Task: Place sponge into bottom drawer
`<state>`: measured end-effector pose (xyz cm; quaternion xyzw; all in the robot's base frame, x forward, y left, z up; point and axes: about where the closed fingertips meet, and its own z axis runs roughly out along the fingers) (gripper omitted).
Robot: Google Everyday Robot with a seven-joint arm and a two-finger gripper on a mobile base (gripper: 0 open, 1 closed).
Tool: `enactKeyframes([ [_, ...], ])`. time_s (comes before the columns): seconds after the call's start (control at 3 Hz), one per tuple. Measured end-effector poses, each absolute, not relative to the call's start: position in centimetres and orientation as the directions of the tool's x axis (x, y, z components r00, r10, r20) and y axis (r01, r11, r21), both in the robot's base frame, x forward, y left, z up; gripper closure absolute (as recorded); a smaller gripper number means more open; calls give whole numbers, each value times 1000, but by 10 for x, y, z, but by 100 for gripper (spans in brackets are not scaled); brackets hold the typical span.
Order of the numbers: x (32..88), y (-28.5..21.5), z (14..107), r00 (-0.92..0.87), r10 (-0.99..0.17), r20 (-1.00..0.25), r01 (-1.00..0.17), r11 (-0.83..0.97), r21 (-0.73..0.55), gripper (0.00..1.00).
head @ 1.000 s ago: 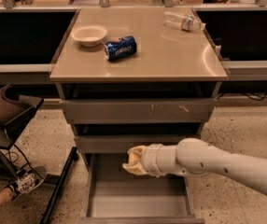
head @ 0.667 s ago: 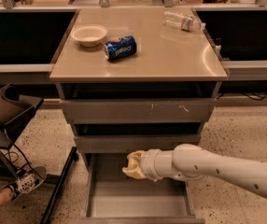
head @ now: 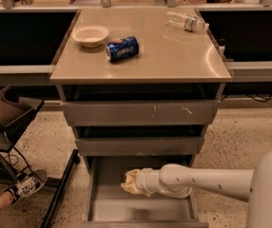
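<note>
- The speckled floor (head: 250, 137) is being shown around a grey cabinet (head: 140, 56), whose tan top is being taken up by three small things.
- A white arm (head: 212, 182) is being reached in from the near right, and it is being held level across the cabinet's lowest opening.
- The bottom drawer (head: 121, 209) is being held pulled out toward the near side. Its smooth grey floor is being left bare to the left of and nearer than the arm's tip.
- The top drawer (head: 126, 113) is being kept shut, with pale scratch marks being shown right of the middle of its front. The middle drawer (head: 136, 146) under it is being kept shut too.
- A dark stand (head: 7, 115) is being shown at the left edge, with a shoe (head: 26, 184) being rested on the floor below it.
- The gripper (head: 130, 182) is being held above the far left part of the bottom drawer, inside its outline. Whether it is open or closed cannot be told.
- The sponge is not being made out for certain. A pale yellow mass is being shown at the arm's tip, and sponge cannot be told from gripper there.
- A pale bowl (head: 90, 34) is being rested upright on the far left of the top.
- A clear plastic bottle (head: 186, 22) is being left on its side at the far right.
- A blue soda can (head: 122, 48) is being left on its side just right of the bowl.
</note>
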<state>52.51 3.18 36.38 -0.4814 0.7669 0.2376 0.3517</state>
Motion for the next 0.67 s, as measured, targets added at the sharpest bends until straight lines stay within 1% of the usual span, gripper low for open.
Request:
enactKeyframes([
  [0.33,529,42,285,-376,-568,-732,-884,457,99,100],
  [0.67,532,45,228,-454,-573,-682,-855,497,152,100],
])
